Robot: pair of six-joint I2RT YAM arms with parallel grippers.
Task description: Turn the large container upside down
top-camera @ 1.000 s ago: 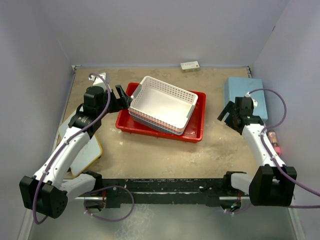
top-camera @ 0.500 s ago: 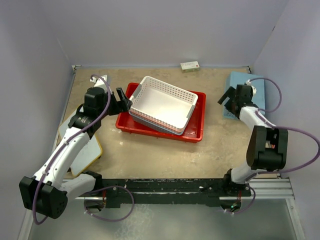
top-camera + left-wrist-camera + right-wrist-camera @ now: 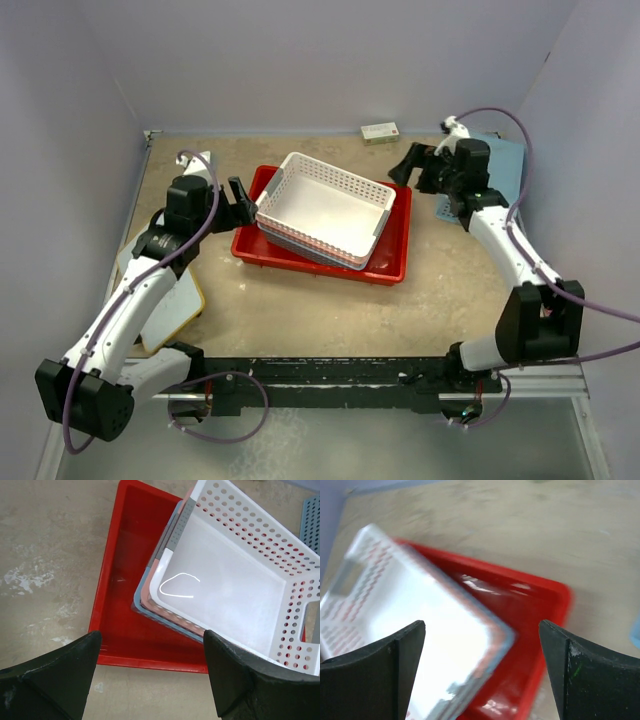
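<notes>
Left jaws: spread wide and empty. The left gripper [image 3: 241,200] hung just beside the left end of the tray [image 3: 392,262], and its wrist view showed the fingers framing the tray's left end.
Right jaws: spread wide and also empty. The right gripper [image 3: 410,166] was near the tray's far-right corner. Its wrist view was blurred, so I could not tell whether it was touching.
Tray: it lay flat on the table [image 3: 330,310], about mid-table, open side up.
Load: a nested stack of baskets [image 3: 325,208] sat inside the tray. A white one was on top, with pink and grey-blue rims showing under it. The stack leaned and covered most of the tray floor, leaving bare red at the left end.
Done: nothing of the flip, by the look of it. The tray was upright and neither arm held it.
Left to do: grip the rim, lift, roll the tray over and set it down underside up.
Snag: the baskets would likely slide out once the tray tipped, so they may need clearing first.
</notes>
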